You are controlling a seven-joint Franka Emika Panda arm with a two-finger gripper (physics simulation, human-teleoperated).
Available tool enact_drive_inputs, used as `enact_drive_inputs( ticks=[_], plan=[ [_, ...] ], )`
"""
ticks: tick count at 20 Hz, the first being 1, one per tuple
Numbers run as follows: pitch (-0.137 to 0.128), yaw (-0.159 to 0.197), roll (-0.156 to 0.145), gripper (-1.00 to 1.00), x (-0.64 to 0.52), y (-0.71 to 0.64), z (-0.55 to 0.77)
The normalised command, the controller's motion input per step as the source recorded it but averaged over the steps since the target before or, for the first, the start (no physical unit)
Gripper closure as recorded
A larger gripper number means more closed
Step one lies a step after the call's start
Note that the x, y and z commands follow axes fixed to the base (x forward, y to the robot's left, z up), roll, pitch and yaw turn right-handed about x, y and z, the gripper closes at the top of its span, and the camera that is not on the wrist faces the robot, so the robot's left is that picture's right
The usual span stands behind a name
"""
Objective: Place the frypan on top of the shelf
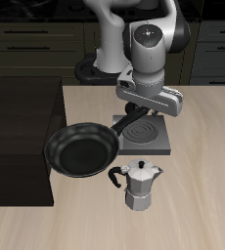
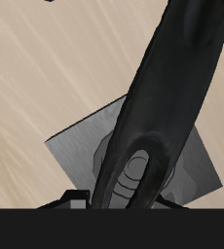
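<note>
The frypan is a round, glossy black pan. Its long handle runs back toward my gripper. The gripper is shut on the handle's end and holds the pan above the table. The pan's far rim overlaps the edge of the dark shelf, a low dark block at the table's side. In the wrist view the black handle fills the frame and runs away from the gripper. The grey stove plate lies below it. The pan's bowl is out of that view.
The flat grey square stove plate lies under the gripper. A silver moka pot stands nearer the table's front edge, close to the pan's rim. The robot's base is at the back.
</note>
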Motion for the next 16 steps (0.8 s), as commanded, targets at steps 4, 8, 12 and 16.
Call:
enact_drive_inputs(
  ticks=[4,8,12,16],
  plan=[
    [-0.021,0.012,-0.015,1.0,-0.08,0.01,0.08],
    [-0.031,0.032,-0.033,1.0,-0.13,0.03,0.12],
    [-0.043,0.027,0.006,1.0,-0.14,0.08,0.16],
    [-0.013,0.017,-0.013,1.0,-0.11,0.05,0.11]
  ],
)
